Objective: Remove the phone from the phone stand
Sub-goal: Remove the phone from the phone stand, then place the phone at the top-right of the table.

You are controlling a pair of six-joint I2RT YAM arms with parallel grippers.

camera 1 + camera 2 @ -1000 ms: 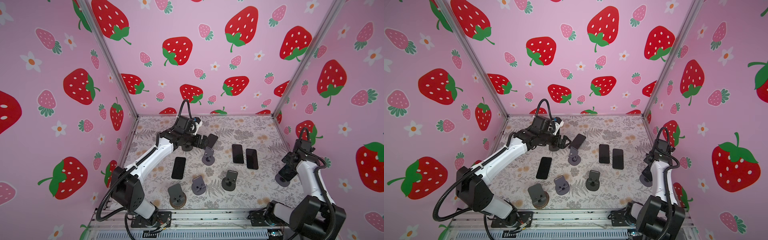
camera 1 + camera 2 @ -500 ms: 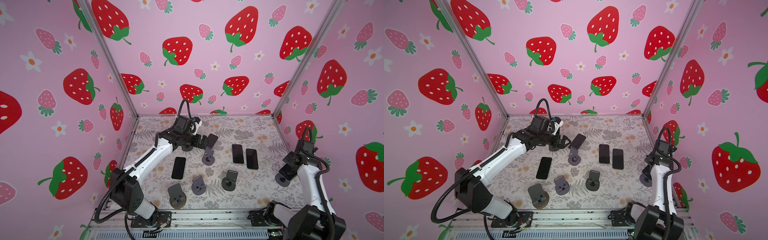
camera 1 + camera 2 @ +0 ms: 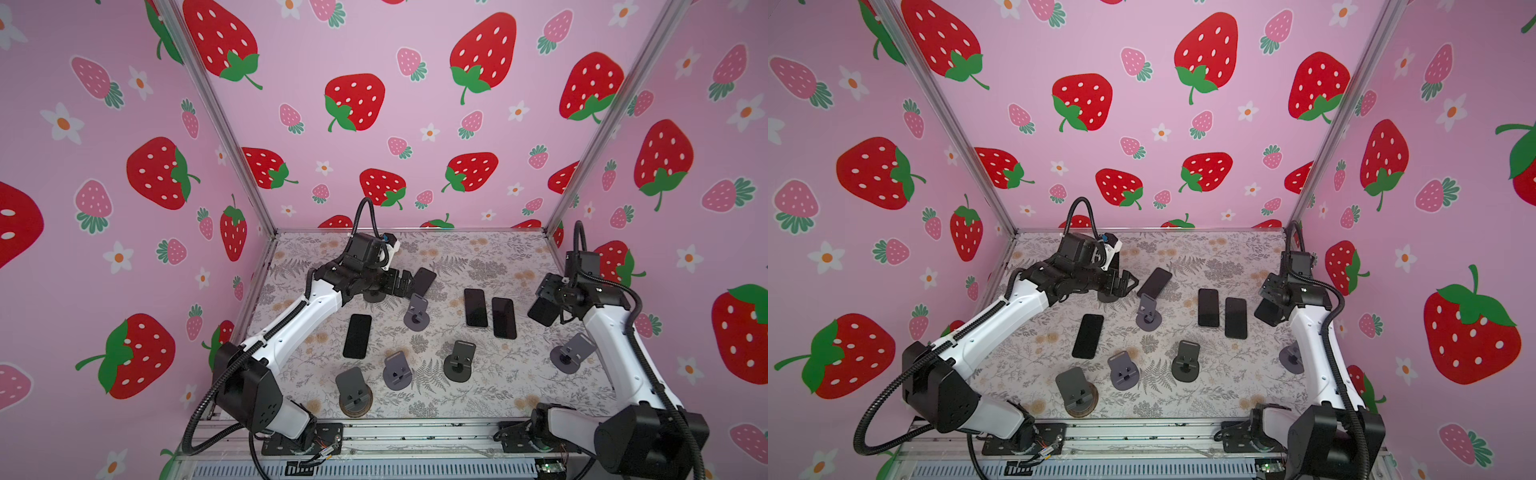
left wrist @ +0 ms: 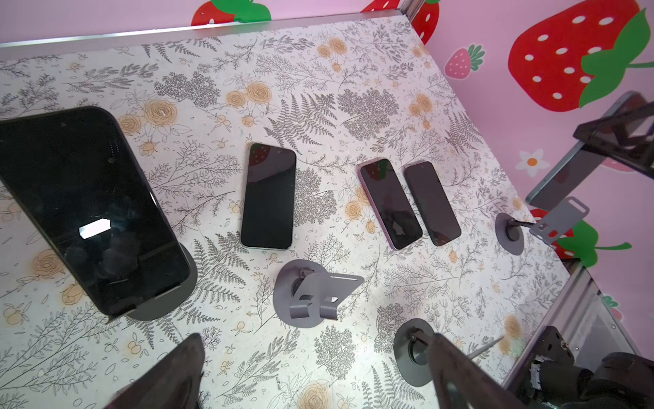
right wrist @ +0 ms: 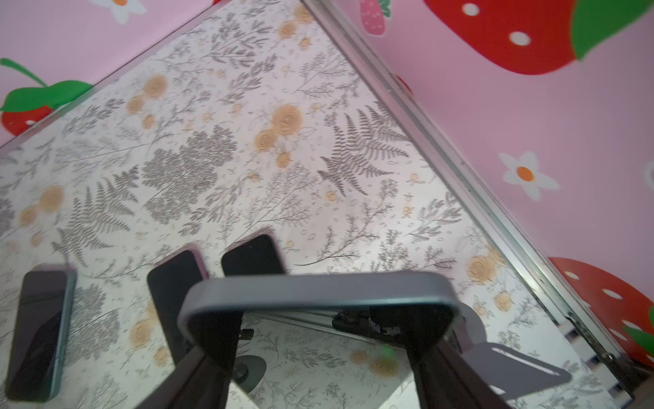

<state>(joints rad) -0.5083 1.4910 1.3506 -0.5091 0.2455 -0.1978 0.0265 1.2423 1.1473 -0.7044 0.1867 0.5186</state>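
Your right gripper [image 5: 323, 329] holds a dark phone [image 3: 542, 314] in the air near the right edge of the floral bench [image 3: 478, 257], its fingers [image 5: 439, 371] pressed against two opposite sides of the handset. Both top views show it tilted and clear of the grey phone stand [image 3: 571, 353], which sits just beside it toward the front, close to the same edge. Your left gripper [image 3: 404, 285] hangs over the back-left part of the bench, its fingers [image 4: 180, 375] spread wide with nothing between them. Just beside it, the left wrist view shows a second phone [image 4: 88, 209] leaning screen-up on a round-based stand [image 4: 178, 290]; in the top views the arm hides that phone. A teal-edged phone [image 3: 424, 280] lies flat near the left gripper's tips, with an empty stand [image 3: 417, 312] just beside it toward the front. Two more phones [image 3: 475, 307] lie flat side by side right of centre, almost touching. A lone phone [image 3: 357, 336] lies flat left of centre. Three empty stands [image 3: 397, 370] sit in a loose row toward the front edge.
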